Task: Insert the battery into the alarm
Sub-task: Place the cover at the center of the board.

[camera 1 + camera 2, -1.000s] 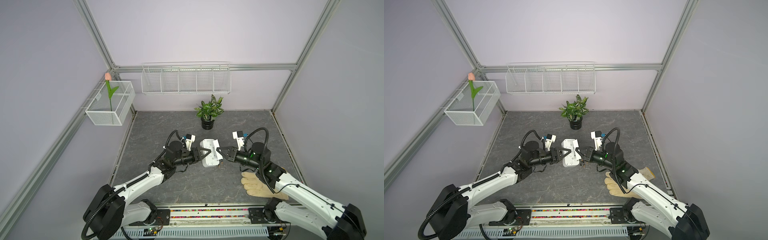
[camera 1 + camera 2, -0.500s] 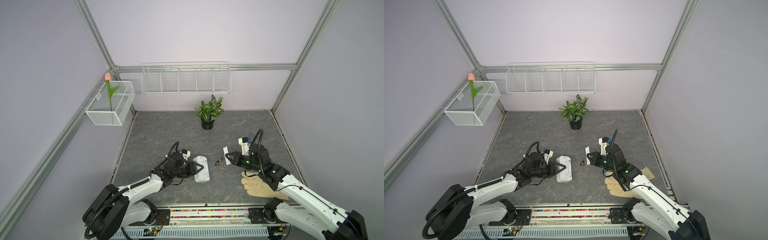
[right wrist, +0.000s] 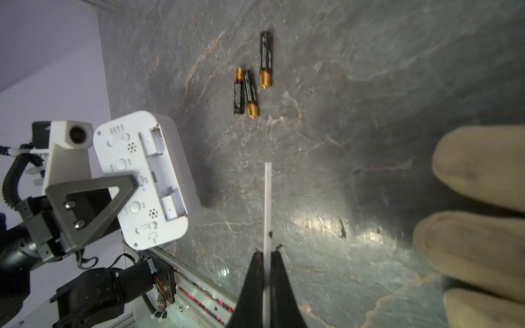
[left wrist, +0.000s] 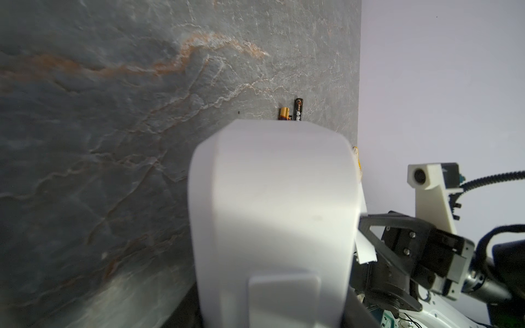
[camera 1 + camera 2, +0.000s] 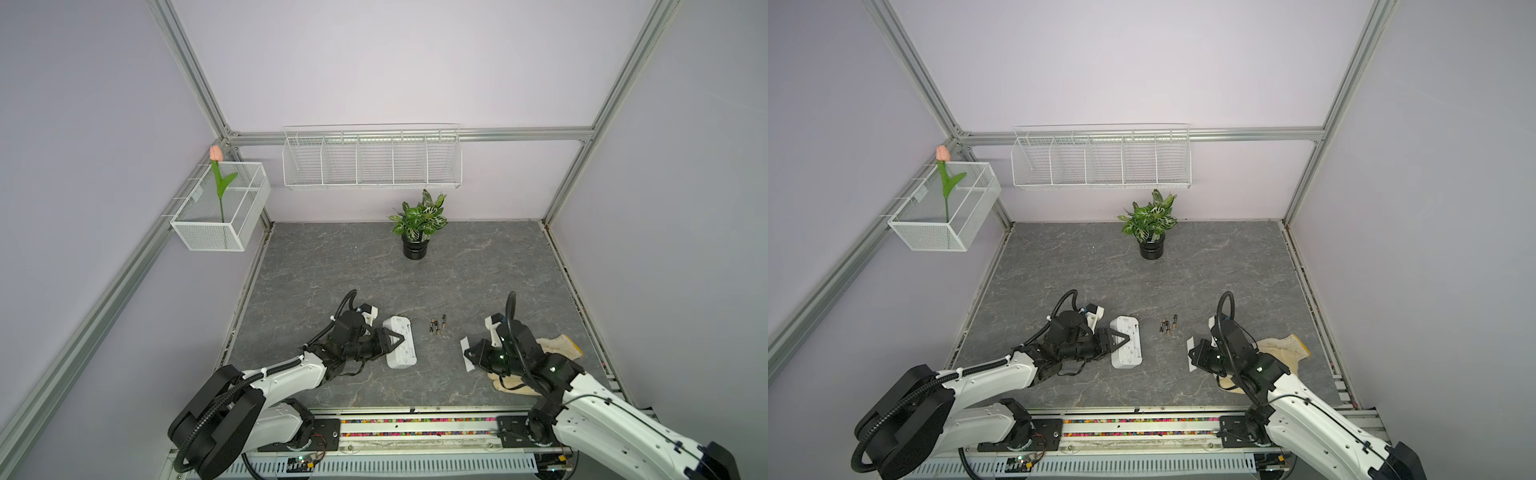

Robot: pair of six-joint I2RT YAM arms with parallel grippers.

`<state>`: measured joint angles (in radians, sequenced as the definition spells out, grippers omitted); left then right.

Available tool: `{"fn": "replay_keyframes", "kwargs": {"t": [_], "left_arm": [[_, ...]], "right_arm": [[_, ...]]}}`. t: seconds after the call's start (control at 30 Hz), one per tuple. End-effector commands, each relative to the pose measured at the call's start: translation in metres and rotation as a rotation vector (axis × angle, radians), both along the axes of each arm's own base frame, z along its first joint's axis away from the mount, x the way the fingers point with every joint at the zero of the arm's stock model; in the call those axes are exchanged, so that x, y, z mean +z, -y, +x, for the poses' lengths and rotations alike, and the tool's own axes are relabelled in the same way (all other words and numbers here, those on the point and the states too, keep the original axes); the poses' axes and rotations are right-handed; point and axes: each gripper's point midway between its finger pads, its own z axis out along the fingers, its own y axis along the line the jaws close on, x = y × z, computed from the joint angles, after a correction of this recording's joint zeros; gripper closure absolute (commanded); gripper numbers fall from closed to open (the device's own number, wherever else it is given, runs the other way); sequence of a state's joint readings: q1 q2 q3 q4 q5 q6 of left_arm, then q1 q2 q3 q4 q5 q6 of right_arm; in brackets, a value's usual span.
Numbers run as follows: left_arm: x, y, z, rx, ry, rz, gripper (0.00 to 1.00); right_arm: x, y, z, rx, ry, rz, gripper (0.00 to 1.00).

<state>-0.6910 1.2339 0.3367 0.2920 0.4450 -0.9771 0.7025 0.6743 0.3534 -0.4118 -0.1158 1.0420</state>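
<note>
The alarm [image 5: 400, 341] is a white rounded-rectangular case turned back-up, so its face does not show. It sits left of the middle of the grey table [image 5: 332, 266], near the front edge, clamped in the left gripper [image 5: 394, 338]. 1 dark triangular finger [image 3: 93, 196] presses on the back and the case fills the jaws, while the finger beneath is hidden. Whether the case rests on the table or hangs just above it, I cannot tell.

Only the right wrist view gives the detail of the back. It shows an uncovered battery bay [image 3: 162, 173] running along 1 long side, round buttons, 2 slide switches and 2 clusters of small holes. In both top views these are mere grey specks. The left wrist view shows only the plain curved side of the case, close and blurred.

3 batteries [image 3: 250, 93], black with gold ends, lie on the table between the alarm and the right gripper [image 3: 267, 254], a little farther back. 2 touch side by side and the 3rd lies just apart.

The right gripper's jaws are pressed together on a thin white strip [image 3: 267, 198]. The strip is edge-on in the right wrist view, and its flat side shows in both top views. A beige glove [image 5: 557, 345] lies under the right arm.
</note>
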Motion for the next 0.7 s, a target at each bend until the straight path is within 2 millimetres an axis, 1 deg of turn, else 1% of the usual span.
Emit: {"fn": "replay_keyframes", "kwargs": {"t": [0.0,0.1,0.27,0.4,0.6,0.67], "left_arm": [[0.009,0.003,0.01,0.032,0.04,-0.041,0.83],[0.007,0.003,0.01,0.031,0.036,-0.039,0.83],[0.005,0.002,0.01,0.037,0.033,-0.038,0.83],[0.004,0.002,0.011,0.04,0.033,-0.037,0.83],[0.0,0.002,0.01,0.037,0.024,-0.031,0.83],[0.0,0.002,0.01,0.037,0.025,-0.033,0.83]], "right_arm": [[-0.022,0.008,-0.018,-0.083,-0.089,0.007,0.93],[-0.033,0.009,-0.027,-0.08,-0.113,-0.003,0.93],[-0.041,0.004,-0.035,-0.056,-0.132,-0.035,0.92],[-0.051,0.0,-0.046,-0.036,-0.164,-0.051,0.9],[-0.064,0.002,-0.06,-0.037,-0.183,-0.076,0.88],[-0.066,0.002,-0.063,-0.033,-0.181,-0.09,0.81]]}}
